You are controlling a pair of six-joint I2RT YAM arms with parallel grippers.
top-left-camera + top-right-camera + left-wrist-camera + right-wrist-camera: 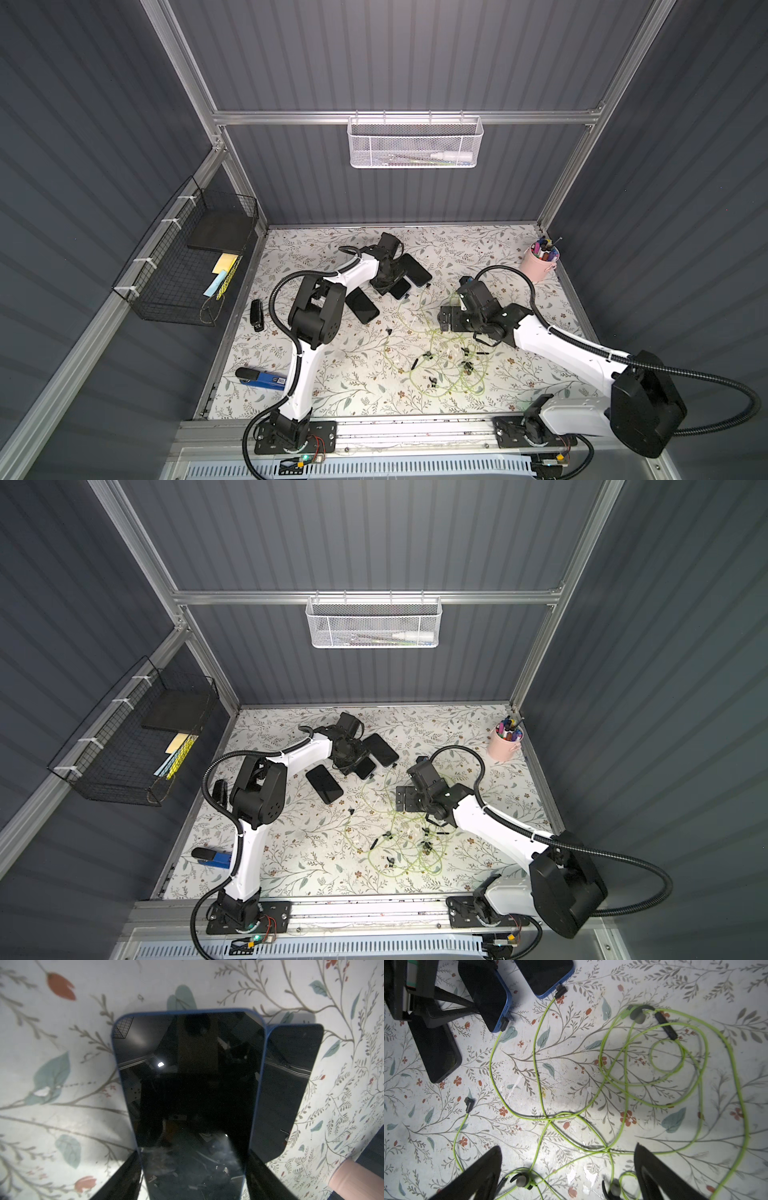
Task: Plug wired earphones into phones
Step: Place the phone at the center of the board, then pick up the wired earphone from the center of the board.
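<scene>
We see the left claw (195,1153) opening around a blue-rimmed phone (189,1076). Its fingers (124,1178) sit against both long edges, and the phone is tilted over the floral worktop (566,1076). A black plug (504,1023) is seated in that phone's end. A second blue-rimmed phone (546,974) lies just beside it, with another plug (560,991) in its end. The black phone (436,1049) has nothing plugged in; a loose plug (468,1103) lies near its end, not touching. The right claw (567,1147) is spread wide and holds nothing, hovering over the wired earphones (549,1119). Their yellow-green cables lie in tangled loops mid-worktop, in front of the phones in both top views.
</scene>
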